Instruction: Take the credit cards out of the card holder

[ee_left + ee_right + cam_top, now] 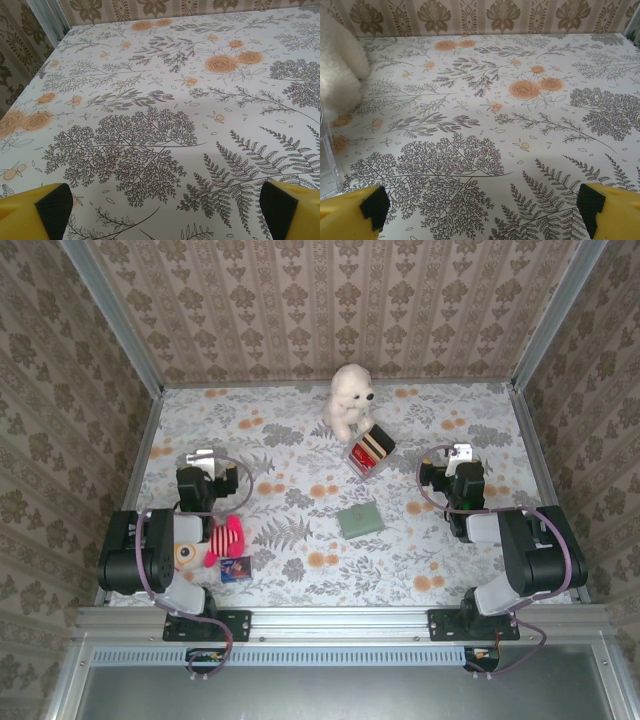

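The card holder (359, 520) lies flat and shut on the flower-printed table (300, 430), about midway between the two arms, with nothing touching it. The left arm (140, 550) is folded up well to the left of the card holder. From its base at the near rail it rises to a bulky elbow, then its forearm runs toward the far wall and ends in the left gripper (203, 457). This gripper sits left of the card holder and farther back, well apart from it, with its nose toward the far wall. In the left wrist view its yellow, black-padded fingers (52, 207) stand at the two lower corners, spread wide with only bare cloth between them. The right arm (535, 550) mirrors this pose to the right of the card holder, elbow near the rail and forearm reaching back. The right gripper (459, 452) is right of the card holder and farther back, also well apart from it. Its fingers (592, 210) are likewise spread wide and hold nothing. Both wrist cameras look low and forward across the cloth. Beyond the card holder, toward the far wall, sits a white plush bear (350, 400), with a striped box (370, 450) between it and the card holder. Left of the card holder, beside the left arm, lie a pink striped toy (228, 538) and a dark blue packet (236, 568).
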